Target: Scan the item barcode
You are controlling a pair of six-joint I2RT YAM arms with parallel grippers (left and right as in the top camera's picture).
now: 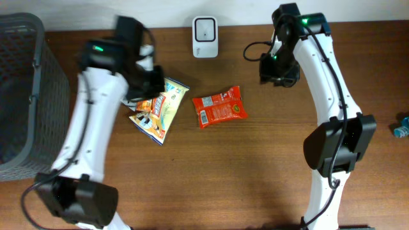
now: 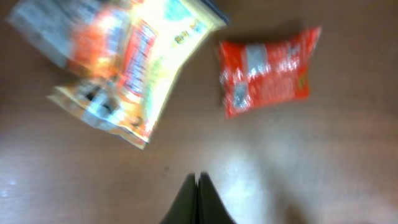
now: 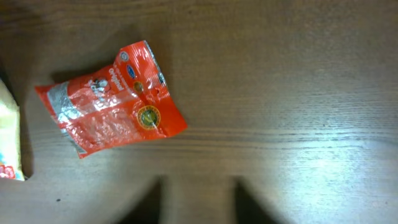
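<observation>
One broad table: brown wood, fine grain, dull sheen.
Grey mesh basket, boxy, at left edge.
Two white arms with black joints; left arm hides upper-left part of yellow bag in overhead view.
Left end effector: fingers pressed together, empty.
Right end effector: blurred fingers slightly apart, empty, above bare wood.
Yellow bag: crinkled, glossy, flat on table.
Red packet: rectangular foil, silver patches, mid-table, just right of bag, apart from it.
White scanner: rounded block, far edge.
Small blue object: right edge.
</observation>
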